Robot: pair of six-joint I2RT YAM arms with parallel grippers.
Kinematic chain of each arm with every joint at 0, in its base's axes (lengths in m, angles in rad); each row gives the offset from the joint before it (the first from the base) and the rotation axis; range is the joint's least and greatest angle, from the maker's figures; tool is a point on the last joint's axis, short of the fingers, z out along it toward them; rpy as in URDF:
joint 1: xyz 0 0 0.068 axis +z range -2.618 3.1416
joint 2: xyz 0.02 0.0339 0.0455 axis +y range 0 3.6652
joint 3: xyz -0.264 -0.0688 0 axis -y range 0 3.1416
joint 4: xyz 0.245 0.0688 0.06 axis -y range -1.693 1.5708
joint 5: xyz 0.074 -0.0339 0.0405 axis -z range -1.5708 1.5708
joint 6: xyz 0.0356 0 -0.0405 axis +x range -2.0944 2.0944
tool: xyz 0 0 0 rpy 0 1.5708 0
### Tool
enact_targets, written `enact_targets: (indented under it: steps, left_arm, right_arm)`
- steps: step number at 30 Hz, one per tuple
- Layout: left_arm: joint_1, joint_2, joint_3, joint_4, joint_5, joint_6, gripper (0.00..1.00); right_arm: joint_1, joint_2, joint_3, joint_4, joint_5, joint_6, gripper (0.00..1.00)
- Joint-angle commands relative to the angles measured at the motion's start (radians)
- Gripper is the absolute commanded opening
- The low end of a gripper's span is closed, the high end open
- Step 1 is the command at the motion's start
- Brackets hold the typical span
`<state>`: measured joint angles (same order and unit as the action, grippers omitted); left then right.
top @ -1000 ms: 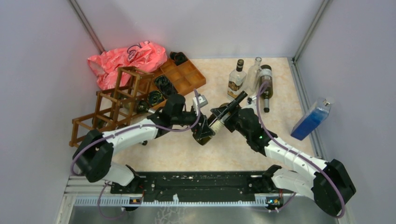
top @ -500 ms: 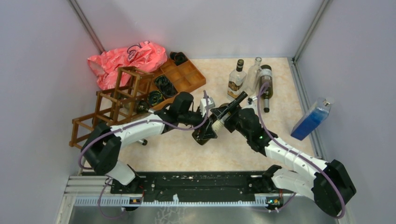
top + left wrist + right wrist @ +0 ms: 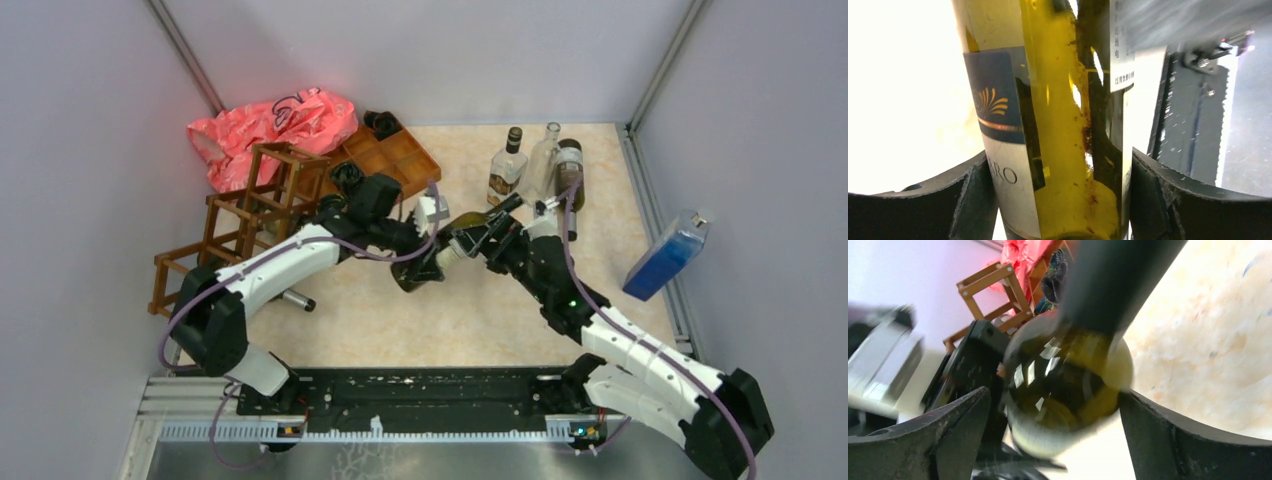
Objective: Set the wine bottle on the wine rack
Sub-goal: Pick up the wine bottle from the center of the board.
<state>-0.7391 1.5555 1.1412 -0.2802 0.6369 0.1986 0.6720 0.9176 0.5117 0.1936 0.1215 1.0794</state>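
Wine rack (image 3: 247,197) stands at the left wall. Right of it, mid-table, the left gripper (image 3: 1060,192) clamps the wine bottle (image 3: 1048,100) by its body. The right gripper (image 3: 1050,410) loosely flanks the shoulder, fingers spread. The handover looks nearly done; next, swing the bottle left and align it with a cell.

The wine rack (image 3: 240,235) stood at the table's (image 3: 480,320) left edge, with a plastic bag (image 3: 270,125) behind it and a compartmented tray (image 3: 400,160) to its rear right. The wine bottle (image 3: 410,274) was mid-table, right of the rack. Three bottles (image 3: 508,165) clustered at the far right, and a flask (image 3: 665,255) leaned against the right wall.
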Motion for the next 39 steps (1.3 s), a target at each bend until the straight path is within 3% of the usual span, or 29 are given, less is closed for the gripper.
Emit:
enact_targets:
  steps: [1, 7, 13, 19, 29, 35, 39]
  left_arm:
    - [0.135, -0.082, -0.008, -0.196, -0.001, 0.187, 0.0]
    - [0.161, -0.126, -0.026, -0.244, 0.045, 0.286, 0.0]
    - [0.162, -0.136, -0.004, -0.353, 0.059, 0.388, 0.0]
    - [0.161, -0.17, -0.016, -0.46, 0.032, 0.512, 0.0]
    - [0.085, -0.3, -0.112, -0.519, 0.007, 0.757, 0.0]
    - [0.007, -0.303, -0.112, -0.551, -0.097, 0.816, 0.0]
    - [-0.013, -0.314, -0.11, -0.549, -0.142, 0.833, 0.0]
  right_arm:
    - [-0.003, -0.158, -0.009, 0.015, -0.028, -0.321, 0.98]
    - [-0.002, -0.306, -0.08, -0.027, -0.067, -0.421, 0.99]
    - [-0.002, -0.353, 0.01, -0.173, -0.161, -0.703, 0.98]
    - [-0.002, -0.218, 0.235, -0.403, -0.363, -0.945, 0.89]
    - [-0.003, -0.038, 0.454, -0.732, -0.567, -1.271, 0.9]
    - [0.012, 0.011, 0.483, -0.805, -0.718, -1.319, 0.89]
    - [0.069, 0.045, 0.485, -0.863, -0.723, -1.332, 0.88]
